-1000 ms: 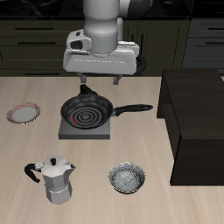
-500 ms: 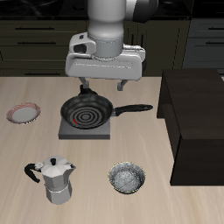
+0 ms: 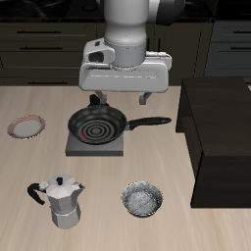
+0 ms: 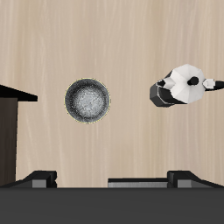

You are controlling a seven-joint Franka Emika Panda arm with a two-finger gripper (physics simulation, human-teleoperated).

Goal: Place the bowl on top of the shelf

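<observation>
The bowl [image 3: 143,200] is small, round and silvery-grey with a speckled white inside. It stands upright on the table near the front edge, between the moka pot and the shelf. It also shows in the wrist view [image 4: 87,101]. The shelf [image 3: 221,137] is a large, dark brown box with a flat, bare top, and its corner shows in the wrist view [image 4: 12,131]. My gripper [image 3: 121,99] hangs high above the frying pan, well back from the bowl. It is open and empty, and its fingertips [image 4: 39,178] show wide apart.
A black frying pan [image 3: 96,125] sits on a grey square stove plate [image 3: 95,147] below the gripper, with its handle pointing toward the shelf. A moka pot [image 3: 61,201] stands beside the bowl. A pinkish red-rimmed plate [image 3: 26,126] lies at the far side from the shelf.
The gripper has shifted sideways toward the shelf's side and slightly toward the front. Nothing on the table has moved.
</observation>
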